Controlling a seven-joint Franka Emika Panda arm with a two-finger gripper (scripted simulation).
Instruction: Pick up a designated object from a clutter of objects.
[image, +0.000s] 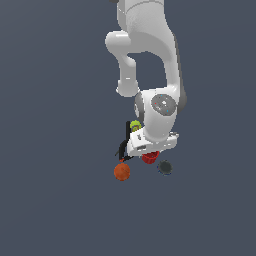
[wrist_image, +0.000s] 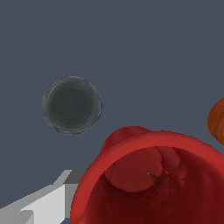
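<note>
Wrist view — red cup (wrist_image: 157, 179) fills the lower right of the frame, gripper low over it for the grab; finger (wrist_image: 43, 205) beside its rim — spread unclear.

A plain, flat slate-grey floor (image: 50, 200) fills both views edge to edge, uniform in tone and without seams or texture. Lighting is even and soft, with no walls, furniture or windows showing.

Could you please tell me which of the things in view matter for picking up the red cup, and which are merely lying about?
Belong to the job:
red cup, right under the wrist
claw, low over the cup; open or shut cannot be told

Just lying about:
orange-red ball
dark grey disc
yellow-green ball
black spring clamp
</note>
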